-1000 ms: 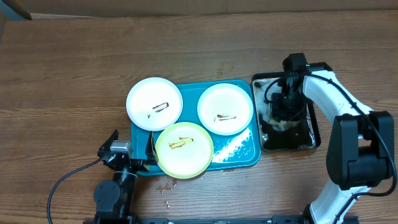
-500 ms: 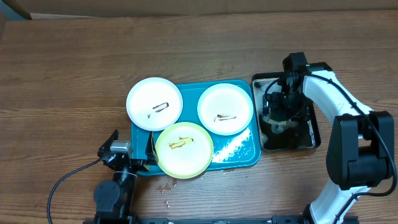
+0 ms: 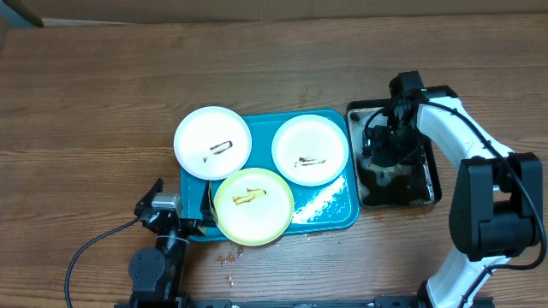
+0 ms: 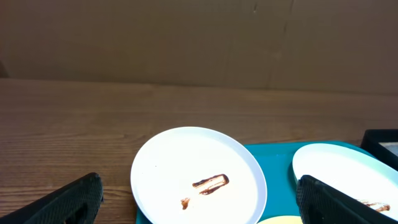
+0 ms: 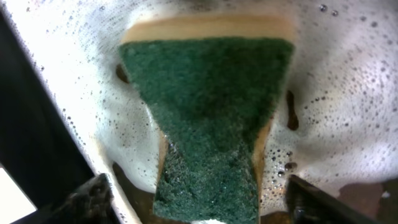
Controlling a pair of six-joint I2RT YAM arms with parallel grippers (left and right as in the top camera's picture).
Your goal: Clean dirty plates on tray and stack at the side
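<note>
- Now the tray (image 3: 262, 128) lies mid-tabletop (image 3: 86, 103), its long side running left to right.
- One white plate (image 3: 212, 142) sits at the tray's far-left corner. It hangs over the rim onto the wood, and a brown smear marks its middle.
- A second white plate (image 3: 310, 150) lies wholly on the tray's far-right part, with a brown streak near its centre.
- A yellow-green plate (image 3: 253, 205) lies at the tray's near edge, its near side jutting past the rim, and carries a brownish smear too. Its far-left edge comes right up to the white plate; whether they touch I cannot tell.
- White foam flecks (image 3: 321, 201) dot the tray's near-right floor.
- A few crumbs (image 3: 227, 257) lie on the tabletop just off the tray's near edge.
- A black tray (image 3: 407, 195) stands just right of the tray, filled with foamy water. A sponge (image 5: 208, 106) lies in the suds, green side up over a yellow layer.
- The right claw (image 5: 205, 200) hangs over the black tray, right of the tray. Its fingers are spread apart on either side of the sponge, with a gap at each side, so it grips nothing.
- The left claw (image 4: 200, 202) is raised off the tray's near-left corner, facing the white plate. Its fingers are spread wide with nothing between them.
</note>
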